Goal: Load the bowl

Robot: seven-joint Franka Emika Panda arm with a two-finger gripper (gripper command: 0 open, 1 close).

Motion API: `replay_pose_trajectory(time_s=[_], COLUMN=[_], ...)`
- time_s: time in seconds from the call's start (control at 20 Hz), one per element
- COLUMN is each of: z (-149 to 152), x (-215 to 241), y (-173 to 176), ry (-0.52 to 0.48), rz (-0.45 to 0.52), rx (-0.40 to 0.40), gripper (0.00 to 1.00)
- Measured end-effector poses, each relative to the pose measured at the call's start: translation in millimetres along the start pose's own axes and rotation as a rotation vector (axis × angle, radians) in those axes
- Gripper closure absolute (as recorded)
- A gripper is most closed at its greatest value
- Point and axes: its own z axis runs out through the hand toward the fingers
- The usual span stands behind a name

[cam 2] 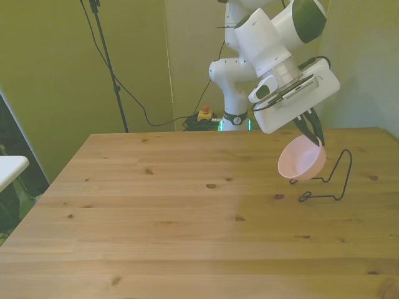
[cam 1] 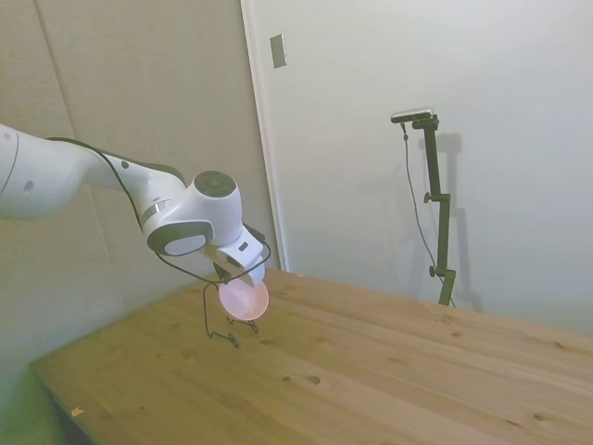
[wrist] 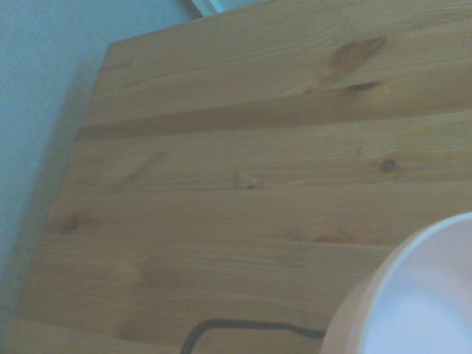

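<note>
Side view: small round pale pink bowl (cam 1: 244, 298) pinched by rim in two-finger gripper (cam 1: 232, 276), tilted on edge, hanging clear above wooden table (cam 1: 371, 371); thin black wire stand (cam 1: 227, 332) just below.

Front view: same pinch on rim; bowl beside wire stand's upright loop, near front view's right. Tilt probably chosen so bowl leans into stand.

Wrist view: blurred bowl rim, wire base, bare planks.
</note>
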Motion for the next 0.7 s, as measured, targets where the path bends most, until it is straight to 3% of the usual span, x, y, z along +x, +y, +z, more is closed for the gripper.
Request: replay_pose_trajectory(time_s=[0.7], z=[47.3], x=[-8.0], y=[14.3], ry=[-0.148], rz=[-0.05], rx=[0.19], gripper=[1.0])
